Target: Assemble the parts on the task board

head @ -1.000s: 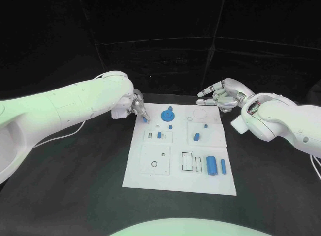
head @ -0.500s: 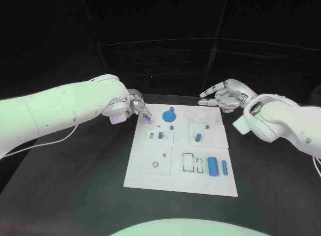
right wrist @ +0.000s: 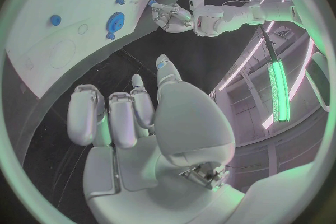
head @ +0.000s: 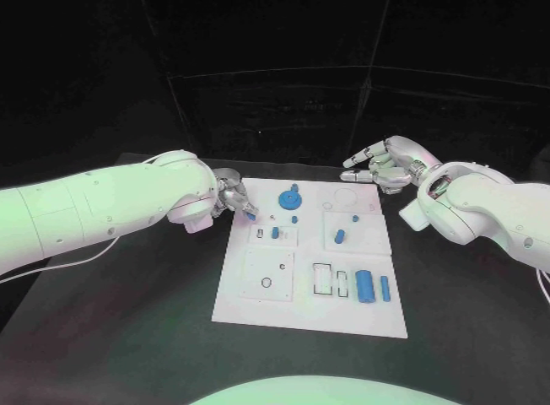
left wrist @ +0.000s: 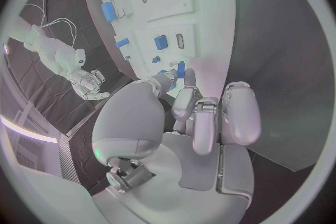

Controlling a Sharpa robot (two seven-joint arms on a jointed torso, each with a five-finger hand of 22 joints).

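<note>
Task board, a white plate, lies mid-tabletop with bare black surface open along its left, right and near edges. Blue parts sit on it: a round disc piece at the far end, a small block in the middle, a cylinder near the right edge. The left robot hand pinches a small blue part at its fingertips, over the board's far-left corner. The right robot hand hovers beyond the far-right corner, fingers apart and holding nothing. Since the earlier frames the left robot hand has shifted slightly nearer along the left edge; the right one has barely moved.
</note>
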